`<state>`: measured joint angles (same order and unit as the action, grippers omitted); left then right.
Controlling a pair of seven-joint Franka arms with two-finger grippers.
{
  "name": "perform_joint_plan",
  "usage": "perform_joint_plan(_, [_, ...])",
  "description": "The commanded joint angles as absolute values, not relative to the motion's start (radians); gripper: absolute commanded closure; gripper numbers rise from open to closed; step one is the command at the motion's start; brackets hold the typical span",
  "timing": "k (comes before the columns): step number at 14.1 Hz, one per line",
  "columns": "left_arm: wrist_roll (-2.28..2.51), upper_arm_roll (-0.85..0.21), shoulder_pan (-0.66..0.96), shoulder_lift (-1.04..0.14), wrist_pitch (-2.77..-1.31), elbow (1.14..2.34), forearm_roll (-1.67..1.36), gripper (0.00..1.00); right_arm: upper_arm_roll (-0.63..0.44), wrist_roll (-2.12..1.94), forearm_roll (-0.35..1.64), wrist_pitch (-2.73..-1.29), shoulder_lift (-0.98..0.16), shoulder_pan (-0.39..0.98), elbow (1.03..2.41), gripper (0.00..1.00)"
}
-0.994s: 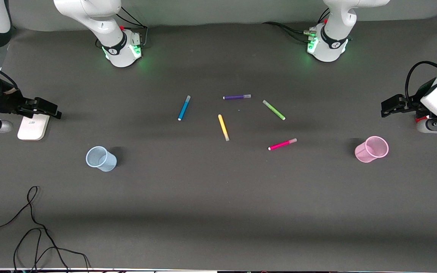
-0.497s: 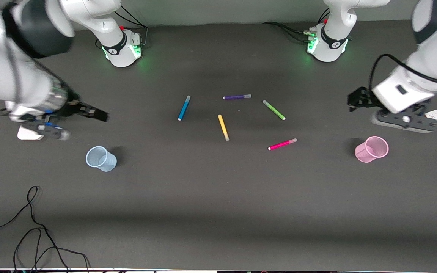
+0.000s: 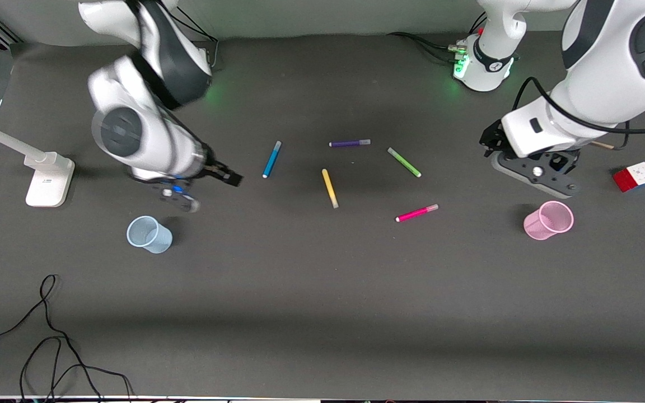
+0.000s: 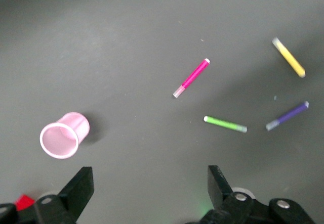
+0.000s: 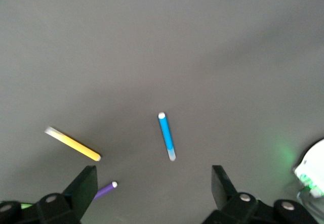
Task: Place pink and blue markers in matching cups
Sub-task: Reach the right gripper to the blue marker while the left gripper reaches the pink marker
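The blue marker (image 3: pixel 271 159) and the pink marker (image 3: pixel 416 212) lie flat among other markers at mid-table. The light blue cup (image 3: pixel 149 234) stands toward the right arm's end, the pink cup (image 3: pixel 548 220) toward the left arm's end. My right gripper (image 3: pixel 232 178) hovers open and empty over the cloth between the blue cup and the blue marker (image 5: pixel 166 136). My left gripper (image 3: pixel 489 141) hangs open and empty over the table between the markers and the pink cup. The left wrist view shows the pink marker (image 4: pixel 191 77) and pink cup (image 4: pixel 63 135) ahead of its open gripper (image 4: pixel 150 183).
Purple (image 3: pixel 349 143), green (image 3: pixel 404 162) and yellow (image 3: pixel 330 188) markers lie between the two task markers. A colour cube (image 3: pixel 634 176) sits at the left arm's end, a white stand (image 3: pixel 48 179) at the right arm's end. A black cable (image 3: pixel 48 336) loops near the front edge.
Both arms have swung in from the table's ends toward the markers. The right gripper now hangs close to the blue marker, and the left arm's move has uncovered the cube.
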<state>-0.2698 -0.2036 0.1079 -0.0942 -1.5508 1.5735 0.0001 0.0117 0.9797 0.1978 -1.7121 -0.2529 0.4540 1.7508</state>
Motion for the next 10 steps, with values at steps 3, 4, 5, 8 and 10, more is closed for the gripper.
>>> perform_joint_plan(3, [-0.518, -0.233, 0.121, -0.081, -1.649, 1.632, -0.006, 0.0, 0.0, 1.129, 0.271, -1.995, -0.239, 0.592, 2.029, 0.0])
perform_joint_plan(4, [-0.532, -0.254, 0.123, -0.083, -1.657, 1.634, -0.006, 0.0, 0.0, 1.14, 0.275, -2.049, -0.239, 0.61, 2.089, 0.0])
perform_joint_plan(5, [-0.54, -0.268, 0.123, -0.083, -1.669, 1.638, -0.003, 0.0, 0.0, 1.141, 0.282, -2.1, -0.233, 0.636, 2.152, 0.0])
perform_joint_plan(8, [-0.601, -0.287, 0.127, -0.075, -1.684, 1.67, 0.011, 0.0, -0.002, 1.141, 0.308, -2.281, -0.259, 0.718, 2.284, 0.01])
perform_joint_plan(10, [-0.601, -0.287, 0.127, -0.075, -1.687, 1.709, 0.011, 0.0, 0.0, 1.141, 0.308, -2.321, -0.29, 0.721, 2.301, 0.03])
